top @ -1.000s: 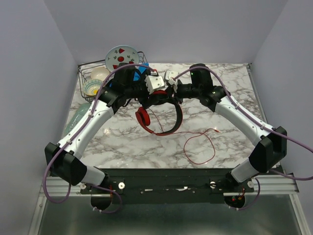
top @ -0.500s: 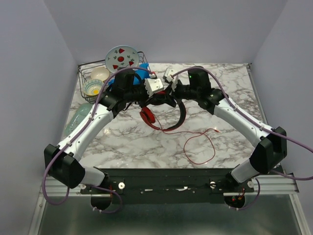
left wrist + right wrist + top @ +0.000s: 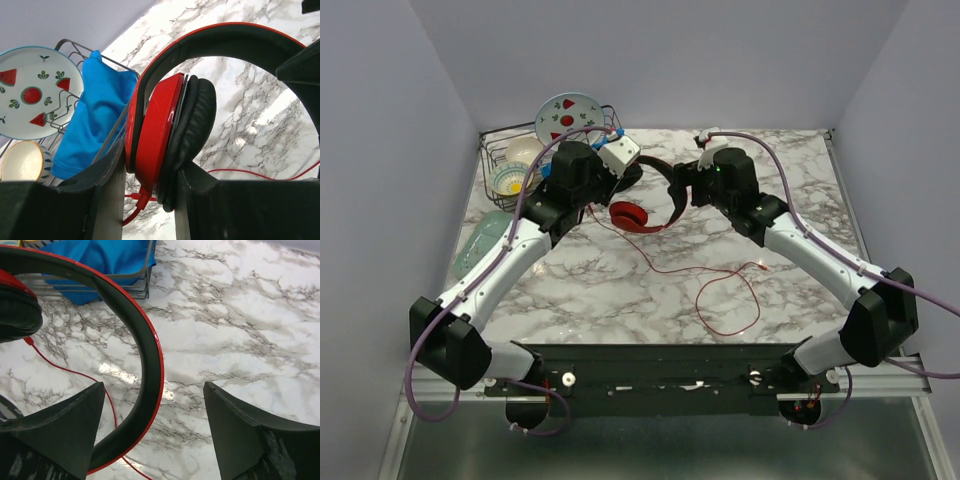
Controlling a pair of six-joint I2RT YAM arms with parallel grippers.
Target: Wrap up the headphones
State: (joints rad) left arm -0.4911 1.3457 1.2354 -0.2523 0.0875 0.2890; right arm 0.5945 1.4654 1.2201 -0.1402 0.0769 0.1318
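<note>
Left gripper [image 3: 150, 172]: partly closed, clamping one round ear cup of the red over-ear headphones with black pads [image 3: 167, 125], at far centre of the white marble worktop [image 3: 580, 290]. Right gripper [image 3: 152, 390]: wide open, straddling the headband, gripping nothing. Thin red cable [image 3: 720, 333]: loose loop, near right. Handling note: hold the cup firmly; the right gripper should probably take the cable close to the cup and wind with even tension.

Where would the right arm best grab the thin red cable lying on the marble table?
The thin red cable is probably best pinched on its straight stretch, from straight above: it lies flat on the white marble table.
</note>
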